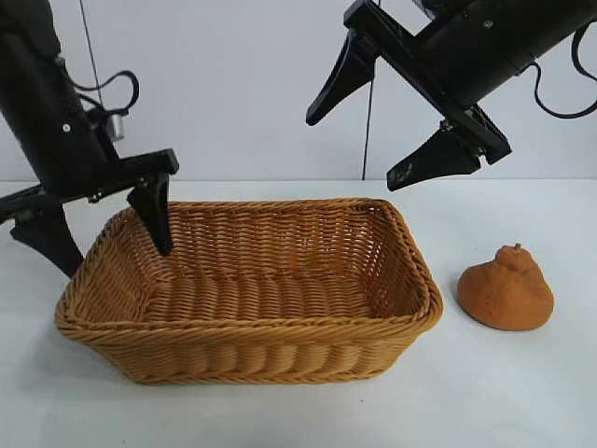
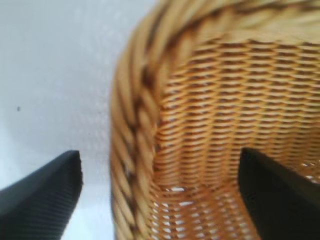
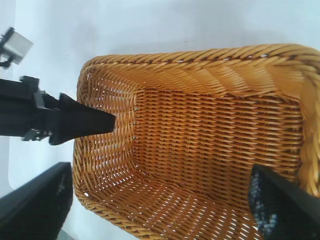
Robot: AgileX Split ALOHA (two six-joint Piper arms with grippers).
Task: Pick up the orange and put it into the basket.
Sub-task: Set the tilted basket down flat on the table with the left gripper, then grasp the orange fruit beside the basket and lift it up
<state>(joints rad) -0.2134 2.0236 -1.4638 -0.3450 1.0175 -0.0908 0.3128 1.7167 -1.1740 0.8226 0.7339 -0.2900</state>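
Observation:
The orange (image 1: pixel 505 289), lumpy and dull orange-brown with a small stem, sits on the white table to the right of the basket (image 1: pixel 252 329), clear of it. It is out of both wrist views. My left gripper (image 1: pixel 107 238) is open and straddles the basket's left wall, one finger inside and one outside. The left wrist view shows that gripper (image 2: pixel 160 154) with the braided rim (image 2: pixel 131 125) between its fingers. My right gripper (image 1: pixel 354 149) is open and empty, high above the basket's back right. In the right wrist view that gripper (image 3: pixel 161 170) looks down into the empty basket (image 3: pixel 200 75).
The white table (image 1: pixel 522 392) stretches in front of and to the right of the basket. The left arm's finger (image 3: pixel 85 122) shows inside the basket's far end in the right wrist view. A pale wall stands behind the arms.

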